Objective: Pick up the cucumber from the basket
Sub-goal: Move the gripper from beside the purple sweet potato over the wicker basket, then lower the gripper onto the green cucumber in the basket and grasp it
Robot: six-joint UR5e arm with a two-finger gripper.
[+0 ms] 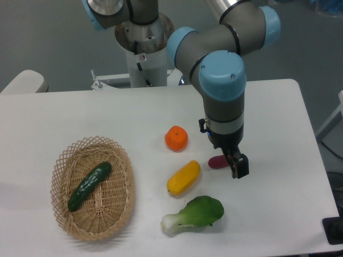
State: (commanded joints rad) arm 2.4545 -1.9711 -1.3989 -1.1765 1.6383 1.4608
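Observation:
The dark green cucumber (pixel 89 185) lies slantwise inside the oval wicker basket (pixel 120 206) at the front left of the table. My gripper (pixel 235 162) points down over the table well to the right of the basket, just right of a small purple vegetable (pixel 216 162). Its fingers (pixel 241 166) look apart and hold nothing. Nothing covers the cucumber.
An orange fruit (pixel 176 138), a yellow vegetable (pixel 183 178) and a leafy bok choy (pixel 195 214) lie between the basket and my gripper. The arm's base (pixel 143 51) stands at the back edge. The table's right edge is well away from the gripper.

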